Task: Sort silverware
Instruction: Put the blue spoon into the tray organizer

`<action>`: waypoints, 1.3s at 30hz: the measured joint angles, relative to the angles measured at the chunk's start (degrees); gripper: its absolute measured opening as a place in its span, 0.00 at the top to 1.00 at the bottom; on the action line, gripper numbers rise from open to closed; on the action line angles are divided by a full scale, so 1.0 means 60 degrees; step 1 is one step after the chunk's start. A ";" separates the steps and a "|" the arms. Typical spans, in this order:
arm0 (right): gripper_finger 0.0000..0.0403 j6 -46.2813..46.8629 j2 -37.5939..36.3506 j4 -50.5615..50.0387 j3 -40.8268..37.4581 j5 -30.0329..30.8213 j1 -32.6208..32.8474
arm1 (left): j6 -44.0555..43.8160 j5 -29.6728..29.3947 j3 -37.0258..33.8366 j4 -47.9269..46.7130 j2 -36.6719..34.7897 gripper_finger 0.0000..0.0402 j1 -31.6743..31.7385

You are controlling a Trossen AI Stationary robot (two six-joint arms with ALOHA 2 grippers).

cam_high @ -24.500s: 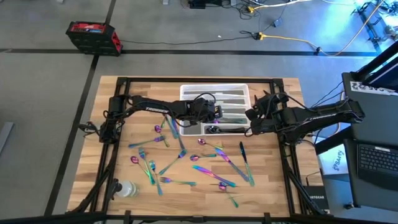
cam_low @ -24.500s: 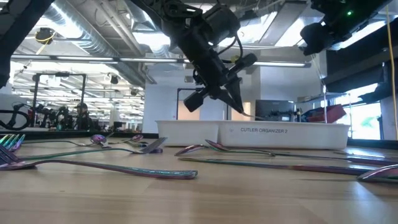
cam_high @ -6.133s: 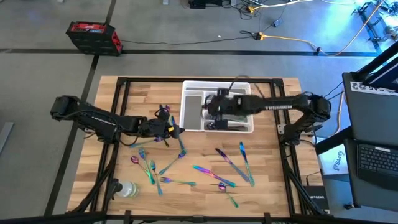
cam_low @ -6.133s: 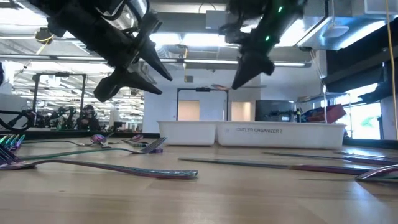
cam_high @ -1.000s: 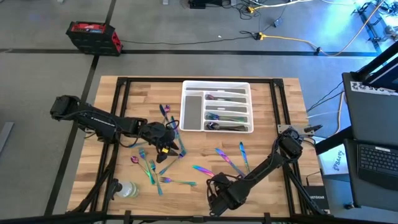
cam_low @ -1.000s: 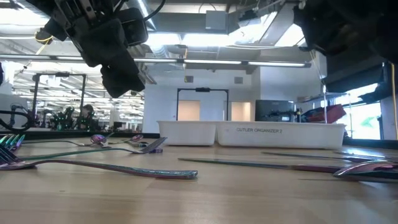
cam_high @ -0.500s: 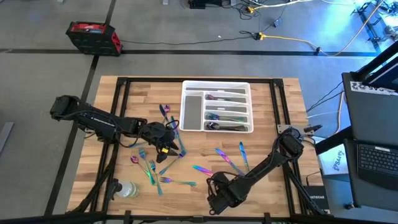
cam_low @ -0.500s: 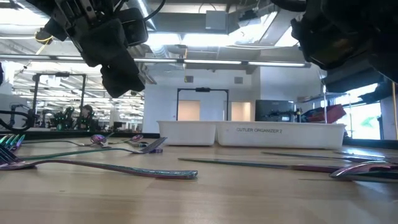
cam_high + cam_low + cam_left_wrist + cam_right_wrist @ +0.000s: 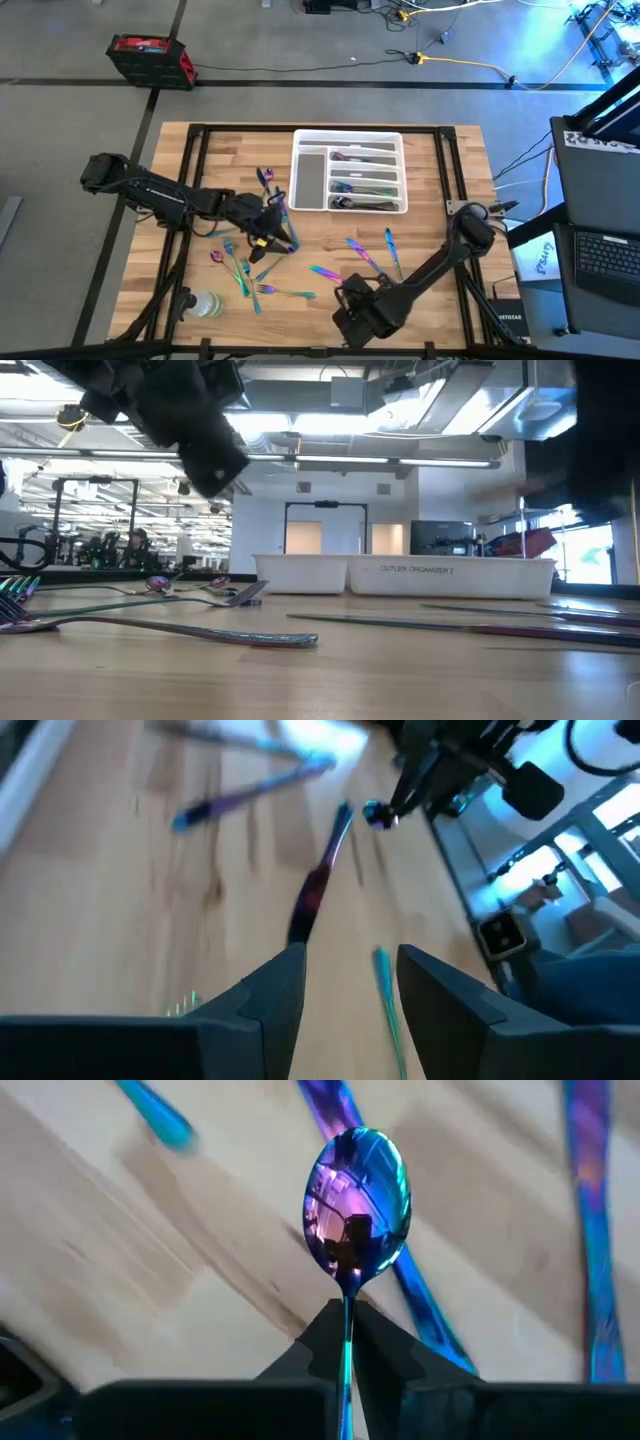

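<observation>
Near the front edge of the worktop (image 9: 450,210), the right claw (image 9: 343,1342) is clamped on the neck of a rainbow spoon (image 9: 357,1195), bowl pointing away from the fingers, the wood and other loose pieces lying beneath it; the grip looks thin and close to the bowl, so the carry should be slow and level, lest the handle swing and the spoon twist out; lift clear of the knife (image 9: 390,248) and the scattered silverware (image 9: 265,268) before heading to the white compartmented tray (image 9: 298,148) at the back; line the spoon's length up with a slot that already holds spoons, lower it close to the floor of that slot, then release; the left claw (image 9: 268,232), fingers apart and empty, hovers over the forks left of centre.
</observation>
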 joint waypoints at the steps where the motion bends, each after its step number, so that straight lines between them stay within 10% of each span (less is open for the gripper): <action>1: 1.00 0.0003 -0.0145 0.0046 0.0000 0.0363 0.0032 | 0.0266 -0.0010 0.0000 0.0226 -0.0004 0.64 0.0000; 6: 1.00 -0.0212 -0.0876 0.1796 -0.1171 0.1258 0.0187 | 0.1820 -0.0038 0.0000 0.1398 -0.0002 0.64 -0.0004; 13: 1.00 -0.1127 -0.2340 0.8615 -0.5383 0.2034 0.0170 | 0.4716 -0.0003 0.0000 0.1725 0.0004 0.64 -0.0046; 23: 1.00 -0.2239 -0.2762 1.7697 -1.0130 0.0521 -0.0457 | 0.6752 -0.0040 0.0007 0.3321 0.1124 0.64 -0.0600; 39: 1.00 -0.4138 -0.2764 1.9287 -1.0772 -0.3638 -0.3201 | 0.8396 -0.0400 0.2312 0.4308 0.4353 0.64 -0.0585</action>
